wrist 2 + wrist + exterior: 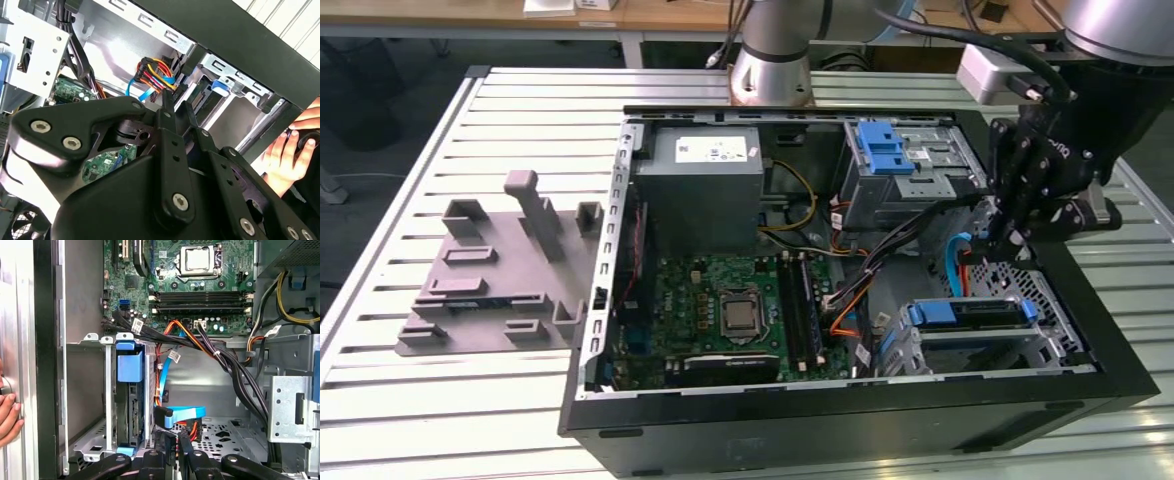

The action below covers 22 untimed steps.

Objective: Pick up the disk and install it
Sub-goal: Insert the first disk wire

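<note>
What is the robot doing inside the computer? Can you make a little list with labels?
place: open computer case lying on a slatted metal table
gripper: lowered into the case near its edge at the exterior view's right
disk: sitting in the drive cage, blue bracket showing
distance: gripper is above the cage, apart from the disk
nearby: a person's hand by the case's outer side

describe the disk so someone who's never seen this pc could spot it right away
Start at the open computer case on the slatted table and go to its front corner on the exterior view's right, below the gripper. The disk sits there in a metal drive cage. Unlike the big grey power supply box, it is slim and framed in blue plastic.
</note>
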Each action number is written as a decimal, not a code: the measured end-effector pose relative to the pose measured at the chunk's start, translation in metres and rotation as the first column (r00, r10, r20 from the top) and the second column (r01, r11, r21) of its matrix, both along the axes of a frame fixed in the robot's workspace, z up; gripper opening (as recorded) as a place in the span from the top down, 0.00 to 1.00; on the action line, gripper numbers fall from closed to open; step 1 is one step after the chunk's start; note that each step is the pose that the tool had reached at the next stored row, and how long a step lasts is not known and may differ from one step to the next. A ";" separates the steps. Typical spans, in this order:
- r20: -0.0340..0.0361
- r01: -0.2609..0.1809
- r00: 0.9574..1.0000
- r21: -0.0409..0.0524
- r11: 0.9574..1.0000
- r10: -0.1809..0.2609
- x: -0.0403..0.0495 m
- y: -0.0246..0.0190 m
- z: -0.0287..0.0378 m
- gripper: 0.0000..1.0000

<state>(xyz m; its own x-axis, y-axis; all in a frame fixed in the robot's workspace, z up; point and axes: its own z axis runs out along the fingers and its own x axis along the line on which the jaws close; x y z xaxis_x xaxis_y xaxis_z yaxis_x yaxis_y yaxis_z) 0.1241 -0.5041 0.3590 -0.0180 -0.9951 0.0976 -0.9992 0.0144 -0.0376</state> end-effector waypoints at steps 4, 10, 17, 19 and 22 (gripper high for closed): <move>0.000 0.000 1.000 -0.003 1.000 0.000 0.0000 0.0001 -0.0023 0.75; 0.000 0.000 1.000 -0.003 1.000 0.000 0.0000 0.0001 -0.0042 0.76; -0.031 0.000 1.000 0.010 1.000 0.000 0.0028 -0.0001 -0.0048 0.84; -0.043 0.000 0.999 0.020 1.000 0.001 0.0029 -0.0012 -0.0051 0.84; -0.044 0.000 0.999 0.029 1.000 0.001 0.0029 -0.0044 -0.0065 0.84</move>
<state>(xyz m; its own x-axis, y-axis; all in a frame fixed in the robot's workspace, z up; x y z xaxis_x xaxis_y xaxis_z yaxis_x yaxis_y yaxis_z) 0.1270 -0.5085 0.3525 -0.0142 -0.9975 0.0695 -0.9999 0.0147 0.0069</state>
